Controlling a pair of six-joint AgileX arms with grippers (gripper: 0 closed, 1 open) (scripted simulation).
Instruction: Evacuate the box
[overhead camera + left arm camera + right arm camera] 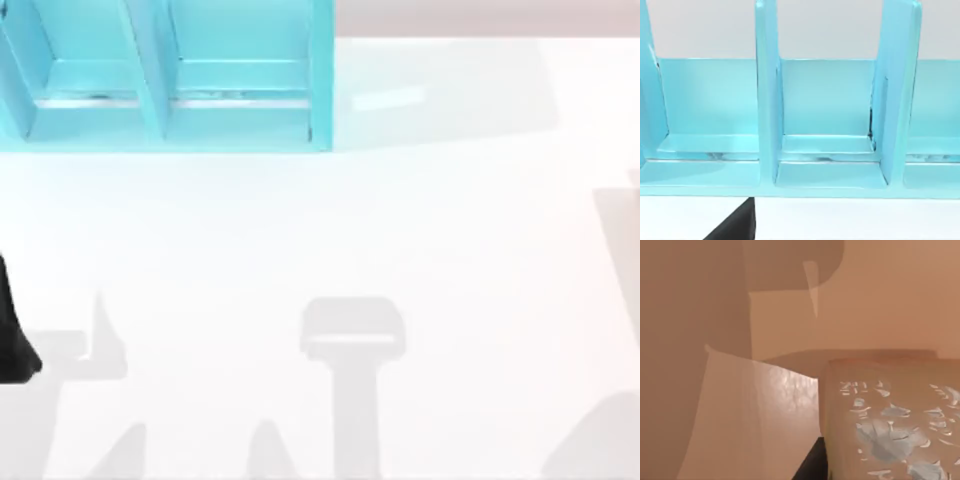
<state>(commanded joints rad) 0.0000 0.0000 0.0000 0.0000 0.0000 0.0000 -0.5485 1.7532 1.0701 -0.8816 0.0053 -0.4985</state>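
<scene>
Two compartments of a light blue divided rack [165, 75] showed at the far left of the white table [400, 220] in the top view, split by an upright partition, with a pale strip lying along each floor. A black part of my left arm [14, 335] sat at the table's left edge, well apart from the rack. The left wrist view faced the same rack [827, 115] close up: upright dividers separated its open bays, the bays held nothing, and a dark wedge of that arm's own gripper [737, 222] showed just below the rack's front lip; whether its fingers were apart or together I cannot tell. The right wrist view looked into a tan cardboard box [695, 305], with a pale flap or sheet [755, 420] leaning inside it and, just beside that, a tan block with bluish-white flecks [890, 425]. A dark sliver lay between the two at the base.
</scene>
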